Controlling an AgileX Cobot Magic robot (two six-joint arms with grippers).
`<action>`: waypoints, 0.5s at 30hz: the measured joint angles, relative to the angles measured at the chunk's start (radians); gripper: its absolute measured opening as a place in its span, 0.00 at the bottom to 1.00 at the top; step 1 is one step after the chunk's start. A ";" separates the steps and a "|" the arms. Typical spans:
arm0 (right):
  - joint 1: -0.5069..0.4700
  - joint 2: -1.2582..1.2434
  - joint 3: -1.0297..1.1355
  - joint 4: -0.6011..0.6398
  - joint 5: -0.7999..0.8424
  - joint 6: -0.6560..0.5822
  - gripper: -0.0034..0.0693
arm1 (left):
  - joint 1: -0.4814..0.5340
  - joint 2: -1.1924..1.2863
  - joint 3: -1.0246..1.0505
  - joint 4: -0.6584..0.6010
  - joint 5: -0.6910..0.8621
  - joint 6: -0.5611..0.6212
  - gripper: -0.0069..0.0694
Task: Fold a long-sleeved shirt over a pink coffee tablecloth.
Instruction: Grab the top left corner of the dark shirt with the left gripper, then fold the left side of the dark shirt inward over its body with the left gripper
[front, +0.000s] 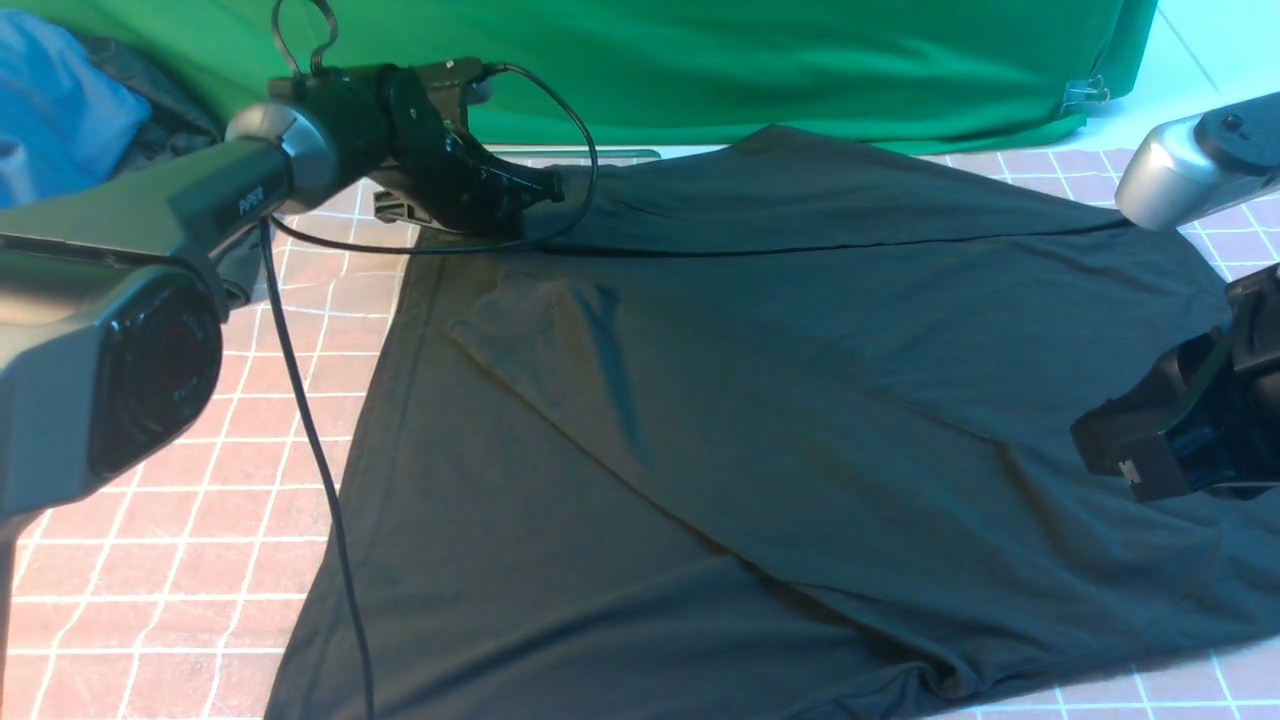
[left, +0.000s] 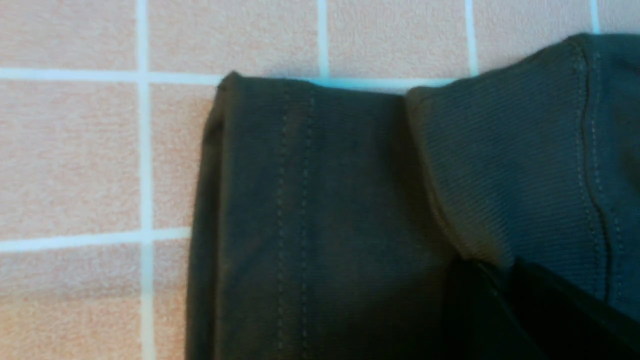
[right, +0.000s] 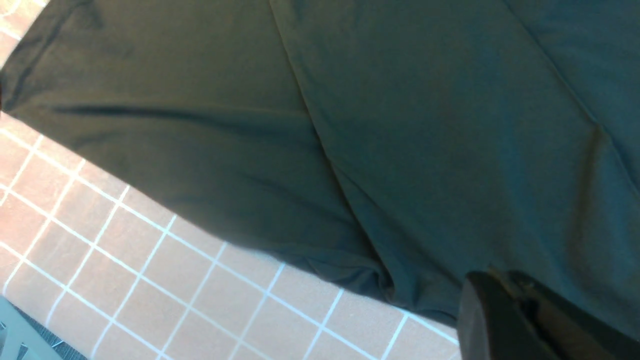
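Left gripper (left: 500, 282) is clamping the ribbed knit edge of the black long-sleeved shirt (front: 760, 400), at the far left of the gridded pink coffee tablecloth (front: 150, 590). Right gripper (right: 502, 290) is hovering clenched over smooth fabric.

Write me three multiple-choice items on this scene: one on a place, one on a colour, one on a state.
1. Where is the green cloth?
A. Beyond the long-sleeved shirt, at the far side
B. In front of the shirt, nearest the camera
C. Piled on top of the shirt

2. What colour are the grid lines on the pink coffee tablecloth?
A. Black
B. White
C. Yellow

3. How does the shirt lie?
A. Rolled into a ball
B. Hung on a hanger
C. Spread wide on the tablecloth

Answers:
1 A: the green shows behind the shirt's far edge.
2 B: thin white lines cross the pink.
3 C: the shirt covers much of the tablecloth in the front view.
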 joint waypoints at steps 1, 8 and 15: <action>0.000 0.000 0.000 0.000 0.000 0.000 0.11 | 0.000 0.000 0.000 0.001 0.001 0.003 0.15; 0.000 0.000 0.000 0.000 -0.003 0.000 0.11 | -0.001 -0.076 0.001 0.033 0.036 0.014 0.15; 0.000 0.000 0.000 0.000 -0.011 0.000 0.11 | -0.002 -0.179 0.000 0.026 0.103 0.014 0.15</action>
